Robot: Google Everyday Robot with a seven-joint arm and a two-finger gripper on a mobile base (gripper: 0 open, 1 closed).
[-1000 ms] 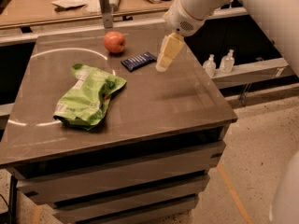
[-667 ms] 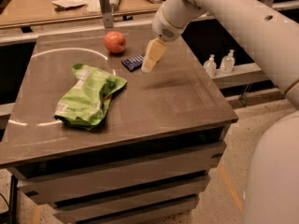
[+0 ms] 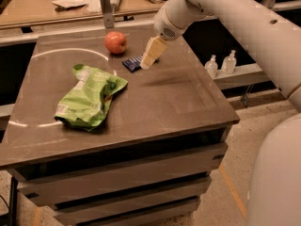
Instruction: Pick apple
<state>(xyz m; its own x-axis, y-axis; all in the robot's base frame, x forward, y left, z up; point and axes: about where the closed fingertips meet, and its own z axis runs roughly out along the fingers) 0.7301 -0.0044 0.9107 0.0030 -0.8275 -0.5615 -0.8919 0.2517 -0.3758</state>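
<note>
The apple (image 3: 115, 42), small, round and red-orange, sits at the far side of the dark table (image 3: 155, 102), near its back edge. My gripper (image 3: 149, 56) hangs from the white arm above the table, to the right of the apple and a little nearer the camera, apart from it. It is over the dark blue snack bar wrapper (image 3: 134, 62), partly hiding it. Nothing shows in the gripper.
A crumpled green bag (image 3: 88, 97) lies on the left half of the table. Behind the table is a wooden counter (image 3: 70, 6) with small items. Two small bottles (image 3: 221, 64) stand on a low shelf to the right.
The gripper has moved left along the table's far side, from the right of the blue wrapper to over it, closer to the apple. The apple and bag have not moved.
</note>
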